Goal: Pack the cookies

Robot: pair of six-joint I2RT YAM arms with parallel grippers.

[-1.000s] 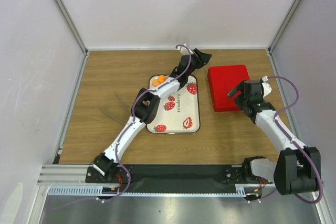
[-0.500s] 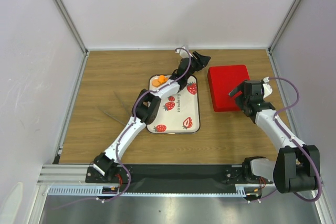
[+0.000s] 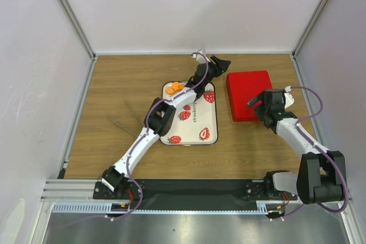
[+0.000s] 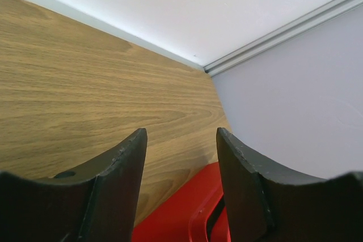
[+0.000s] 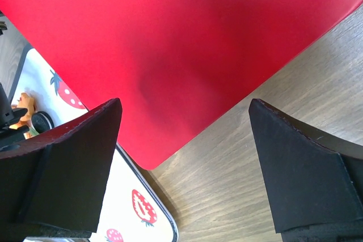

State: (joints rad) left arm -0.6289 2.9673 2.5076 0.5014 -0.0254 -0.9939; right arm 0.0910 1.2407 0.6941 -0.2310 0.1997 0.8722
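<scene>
A few orange cookies lie at the far left corner of the strawberry-print tray. In the right wrist view an orange cookie and a black one show at the left edge, on the tray. My left gripper is open and empty, held above the table past the tray's far right corner; in its wrist view wood lies between the fingers. My right gripper is open and empty over the near left corner of the red box; the box also shows in its wrist view.
The red box is closed and lies right of the tray, its corner visible below my left fingers. White walls with metal rails enclose the wooden table on three sides. A wall corner is close ahead of the left gripper.
The right arm has shifted slightly left, toward the red box's near left corner. The left gripper has barely moved. The cookies and tray stay in place.
</scene>
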